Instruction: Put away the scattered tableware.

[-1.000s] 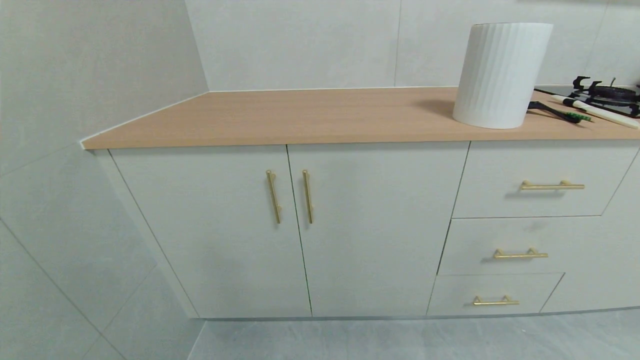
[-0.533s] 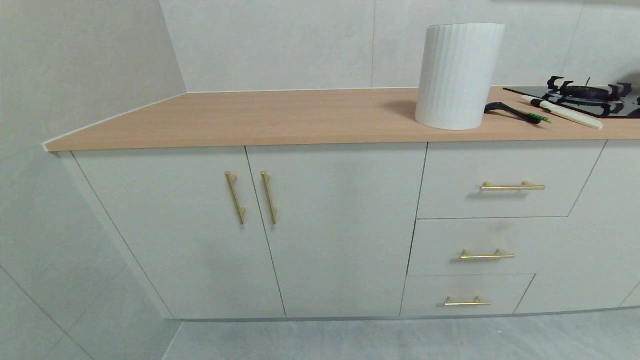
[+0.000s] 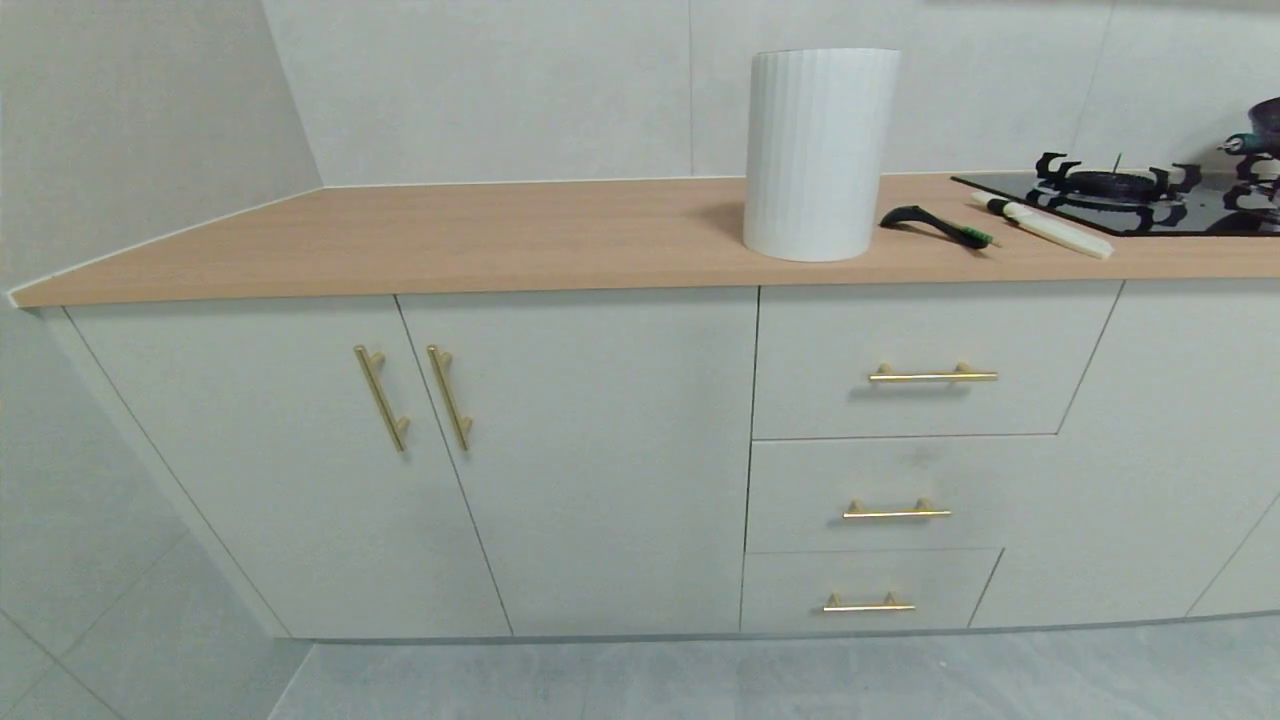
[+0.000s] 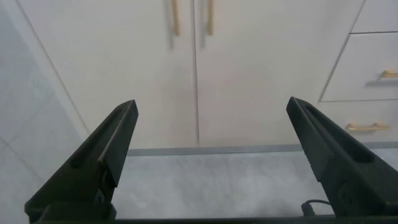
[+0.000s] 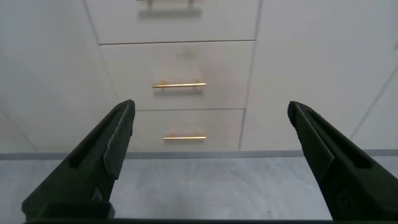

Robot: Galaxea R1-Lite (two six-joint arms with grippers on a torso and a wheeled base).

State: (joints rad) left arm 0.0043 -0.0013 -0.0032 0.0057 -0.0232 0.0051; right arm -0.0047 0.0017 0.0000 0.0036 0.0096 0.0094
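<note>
Claws: left claw and right claw gape apart; white canister upright on counter, contents hidden.

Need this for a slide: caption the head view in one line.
White ribbed container on a wooden countertop, a black utensil and a white utensil by the hob, closed drawers below.

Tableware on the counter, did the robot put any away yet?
Not yet. The black utensil and white utensil lie on the countertop beside the white container. Left gripper and right gripper hang open and empty before the cabinet. Both utensils are left to grab and stow.
</note>
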